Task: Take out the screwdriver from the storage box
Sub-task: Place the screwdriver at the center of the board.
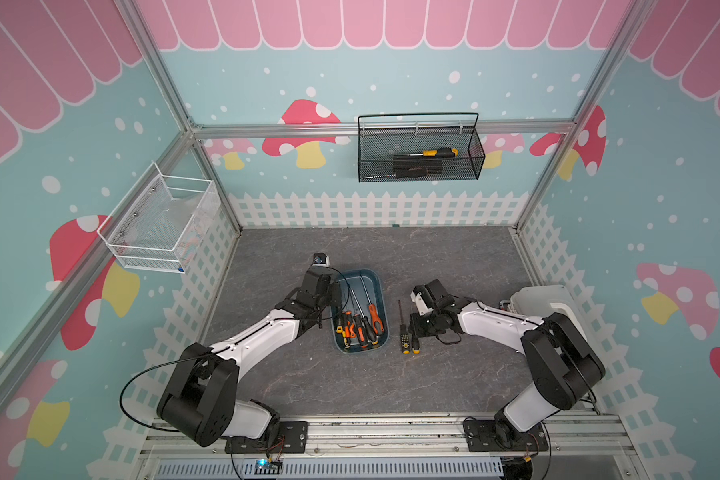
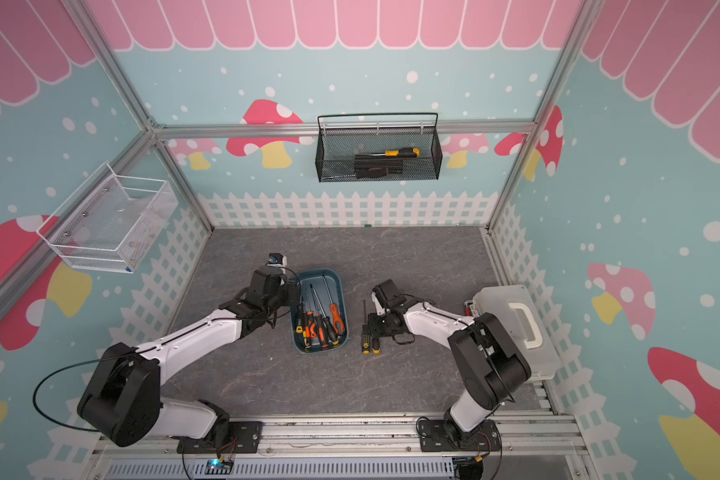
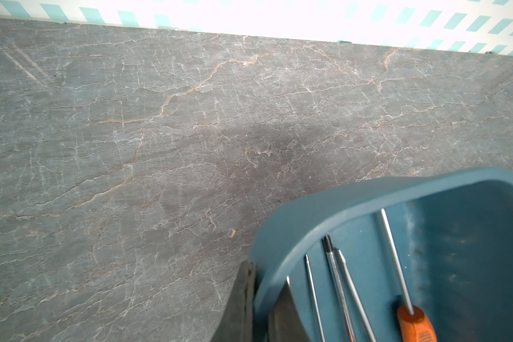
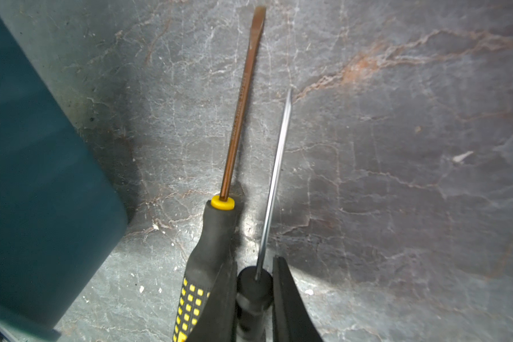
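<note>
The storage box [image 1: 375, 282] is steadied by the left claw [image 3: 264, 305], clamped on its rim, so nothing shifts. A thin screwdriver [image 4: 274, 177] is pinched by the right claw [image 4: 254, 275] outside it, low over the desk [image 4: 397, 177], beside a yellow-dotted screwdriver [image 4: 211, 237].

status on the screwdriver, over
left end effector shut on storage box rim. right end effector shut on black-handled screwdriver, outside box beside yellow-black screwdriver. nothing in the way.

No legible text, labels, brands, numbers, signs
</note>
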